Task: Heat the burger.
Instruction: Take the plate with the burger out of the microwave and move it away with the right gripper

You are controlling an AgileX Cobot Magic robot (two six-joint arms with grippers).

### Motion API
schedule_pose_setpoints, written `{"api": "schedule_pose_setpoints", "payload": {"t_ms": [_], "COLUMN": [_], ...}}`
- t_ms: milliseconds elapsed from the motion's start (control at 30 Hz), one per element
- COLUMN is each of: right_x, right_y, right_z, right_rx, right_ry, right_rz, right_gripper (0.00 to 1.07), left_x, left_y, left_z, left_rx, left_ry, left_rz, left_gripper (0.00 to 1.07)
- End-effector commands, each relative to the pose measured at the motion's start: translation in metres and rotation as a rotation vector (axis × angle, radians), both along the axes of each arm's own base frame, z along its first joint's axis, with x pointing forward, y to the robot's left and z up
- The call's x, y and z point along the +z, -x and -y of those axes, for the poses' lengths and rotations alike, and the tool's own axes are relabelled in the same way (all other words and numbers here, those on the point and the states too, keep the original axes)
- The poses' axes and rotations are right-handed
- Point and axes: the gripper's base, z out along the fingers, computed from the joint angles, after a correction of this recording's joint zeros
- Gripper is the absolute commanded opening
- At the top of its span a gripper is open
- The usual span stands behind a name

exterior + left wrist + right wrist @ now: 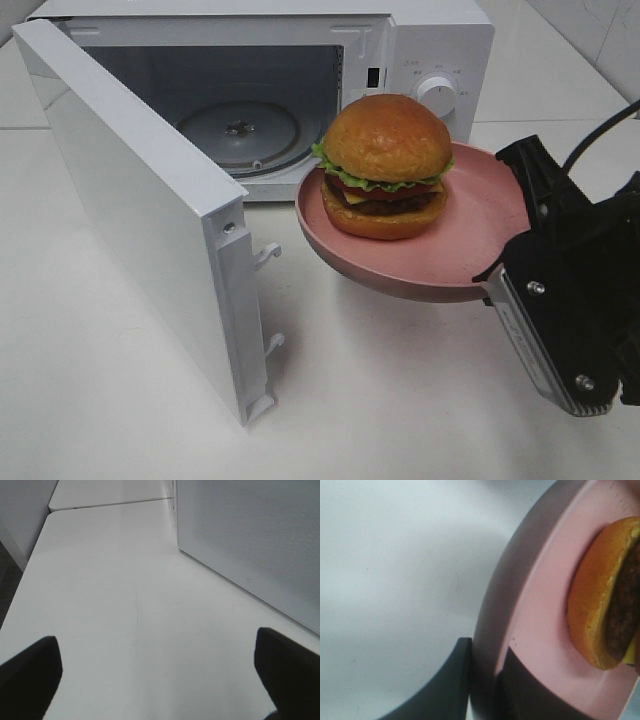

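In front of the open microwave (420, 60), the burger (385, 165) rides its pink plate (480, 250).
Right gripper (485, 680) pinches the plate's rim; left gripper (157, 675) gapes empty; loading, closing, heating remain.

A white table (400, 400) fills the scene, lit evenly from above. A seam (110, 502) splits it from a second white tabletop. Pale wall (600, 30) behind; dark floor (7, 575) beside.

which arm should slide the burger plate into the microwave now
Right. Its claw is clamped on the pink plate's rim, holding the burger in the air before the open microwave. The left claw is open over bare table.
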Motion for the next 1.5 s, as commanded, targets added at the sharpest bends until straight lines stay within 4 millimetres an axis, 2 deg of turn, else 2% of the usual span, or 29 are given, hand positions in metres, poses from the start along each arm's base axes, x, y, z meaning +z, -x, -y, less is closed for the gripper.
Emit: {"api": "schedule_pose_setpoints", "payload": {"t_ms": [33,200,267,367,433,533,700,800,900,967,1500], "right_x": [0.012,0.012,0.013,0.013,0.017,0.017,0.018,0.018,0.018,0.019,0.019], "right_y": [0.007,0.017,0.027,0.029,0.034,0.035,0.036,0.036,0.035,0.035,0.037], "right_z": [0.01,0.021,0.031,0.033,0.04,0.042,0.054,0.056,0.061,0.067,0.081], "right_rx": [-0.046,-0.1,-0.145,-0.156,-0.232,-0.25,-0.436,-0.467,-0.564,-0.697,-1.015], "right_ry": [-0.027,-0.013,-0.011,-0.013,-0.014,-0.014,-0.002,-0.004,-0.013,-0.038,-0.084], "right_rz": [0.069,0.068,0.078,0.078,0.073,0.074,0.062,0.065,0.076,0.072,0.092], "right_gripper": [0.0,0.0,0.0,0.0,0.0,0.0,0.0,0.0,0.0,0.0,0.0], "left_x": [0.0,0.0,0.0,0.0,0.0,0.0,0.0,0.0,0.0,0.0,0.0], "left_y": [0.0,0.0,0.0,0.0,0.0,0.0,0.0,0.0,0.0,0.0,0.0], "left_z": [0.0,0.0,0.0,0.0,0.0,0.0,0.0,0.0,0.0,0.0,0.0], "left_rx": [0.003,0.003,0.003,0.003,0.003,0.003,0.003,0.003,0.003,0.003,0.003], "left_ry": [-0.002,-0.002,-0.002,-0.002,-0.002,-0.002,-0.002,-0.002,-0.002,-0.002,-0.002], "left_rz": [0.01,0.01,0.01,0.01,0.01,0.01,0.01,0.01,0.01,0.01,0.01], "left_gripper": [0.98,0.98,0.98,0.98,0.98,0.98,0.98,0.98,0.98,0.98,0.98]}}
